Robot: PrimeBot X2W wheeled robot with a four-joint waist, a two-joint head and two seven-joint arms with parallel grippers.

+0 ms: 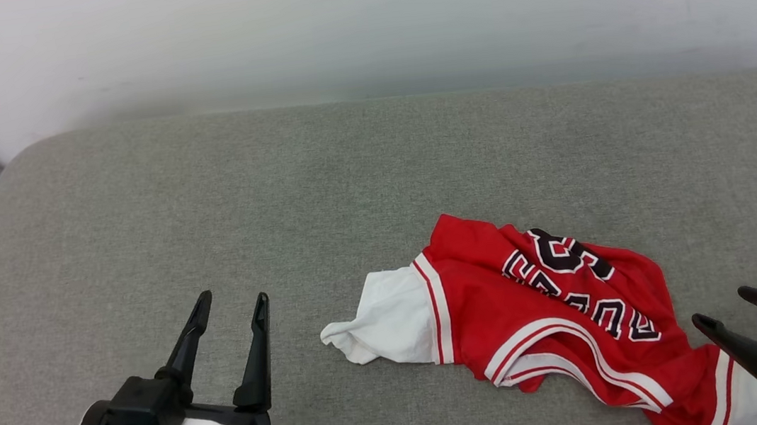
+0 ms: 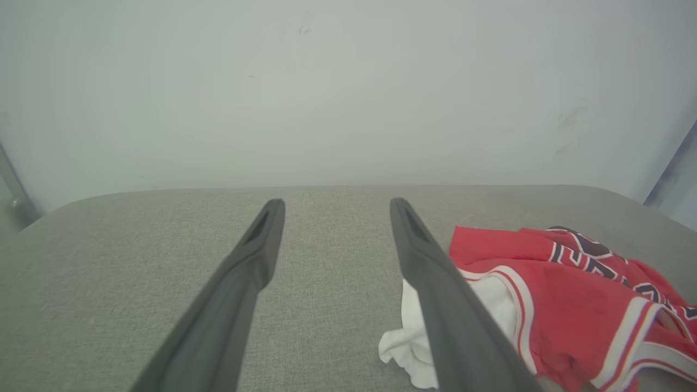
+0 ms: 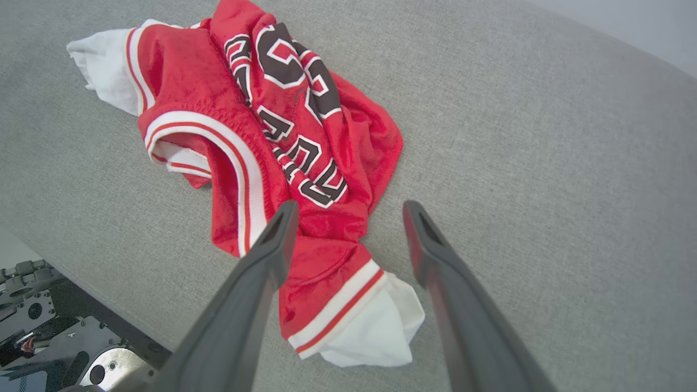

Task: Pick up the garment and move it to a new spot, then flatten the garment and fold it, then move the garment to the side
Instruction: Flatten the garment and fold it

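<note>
Nearest, the left gripper (image 1: 232,297) hangs to the left of the garment (image 1: 538,301), well apart from it, its fingers spread wide with nothing between them. The right gripper (image 1: 720,305) sits at the garment's near right end, fingers apart and unclamped, with the white sleeve there lying between them in the right wrist view. The red garment lies crumpled on the grey cloth-covered desk (image 1: 205,189), lettering up, its other white sleeve pointing left. Beyond the garment stands a pale wall (image 1: 357,22).
</note>
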